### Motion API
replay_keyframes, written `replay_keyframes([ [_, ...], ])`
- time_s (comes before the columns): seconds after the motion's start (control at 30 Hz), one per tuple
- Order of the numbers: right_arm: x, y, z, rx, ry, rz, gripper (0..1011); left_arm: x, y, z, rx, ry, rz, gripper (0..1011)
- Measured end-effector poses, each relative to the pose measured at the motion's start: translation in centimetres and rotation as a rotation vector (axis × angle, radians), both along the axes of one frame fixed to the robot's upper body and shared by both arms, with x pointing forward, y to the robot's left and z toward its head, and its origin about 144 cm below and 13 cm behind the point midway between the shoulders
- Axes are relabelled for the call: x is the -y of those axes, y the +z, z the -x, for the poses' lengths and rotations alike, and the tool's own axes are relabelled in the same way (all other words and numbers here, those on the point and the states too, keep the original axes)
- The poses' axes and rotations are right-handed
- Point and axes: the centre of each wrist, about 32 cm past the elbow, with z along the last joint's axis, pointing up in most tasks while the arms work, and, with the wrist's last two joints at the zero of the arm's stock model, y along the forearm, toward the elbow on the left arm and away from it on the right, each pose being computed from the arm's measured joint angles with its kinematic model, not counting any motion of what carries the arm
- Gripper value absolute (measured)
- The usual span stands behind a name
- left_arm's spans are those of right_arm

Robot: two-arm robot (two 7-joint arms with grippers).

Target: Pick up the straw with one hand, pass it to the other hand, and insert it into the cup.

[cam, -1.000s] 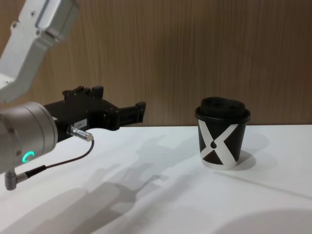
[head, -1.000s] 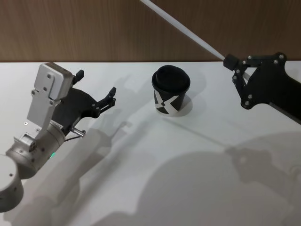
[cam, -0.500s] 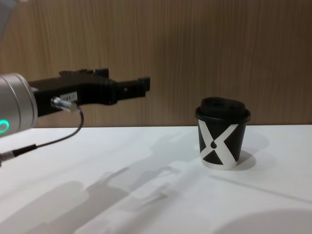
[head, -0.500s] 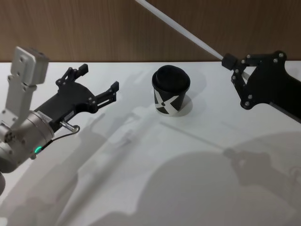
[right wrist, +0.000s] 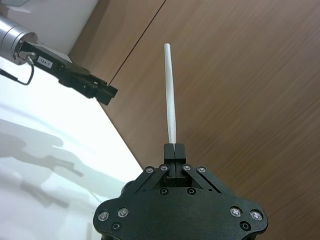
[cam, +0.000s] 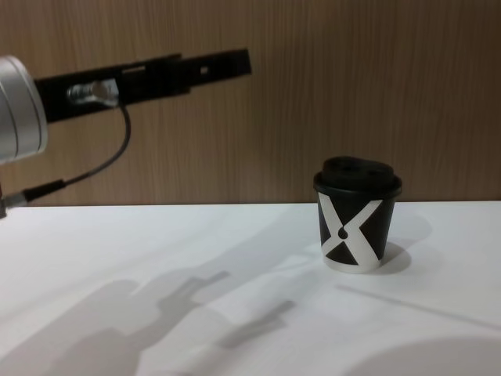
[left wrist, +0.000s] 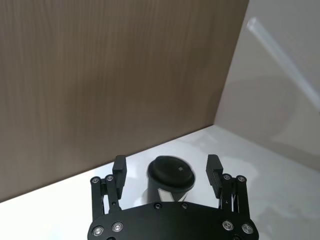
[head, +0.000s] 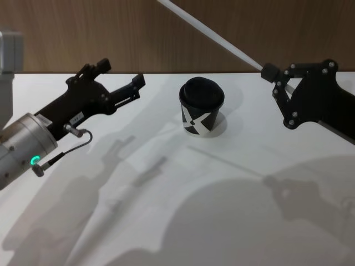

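Both arms are up for handover: the right gripper [head: 268,72], far right, pinches the straw [head: 211,34] by one end, its length slanting leftward; the left gripper [head: 121,73], spread wide and empty, hovers left of the cup [head: 201,108]

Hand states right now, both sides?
Left hand: open, empty, up in the air left of the cup.
Right hand: shut on the straw.

The straw [head: 211,33], a thin white tube, was pinched at its lower end in the right pincer [head: 269,72], slanting up and leftward in the air. The black, X-marked cup [head: 201,108] stood upright on the desk [head: 166,221], domed lid on.
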Motion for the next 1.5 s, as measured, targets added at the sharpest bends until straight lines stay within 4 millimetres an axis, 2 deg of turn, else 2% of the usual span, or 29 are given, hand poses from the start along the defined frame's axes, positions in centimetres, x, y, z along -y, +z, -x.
replay_keyframes([
  [0.57,0.0,0.1,0.0,0.001,0.003,0.001,2,2.0,2.0,-2.0,-0.112,-0.197,0.201,1000],
  [1.0,0.0,0.0,0.0,0.001,0.003,0.001,2,3.3,2.2,-3.1,-0.179,-0.316,0.284,1000],
  [1.5,0.0,0.0,0.0,0.001,0.003,0.001,2,4.5,2.1,-3.5,-0.174,-0.479,0.361,1000],
])
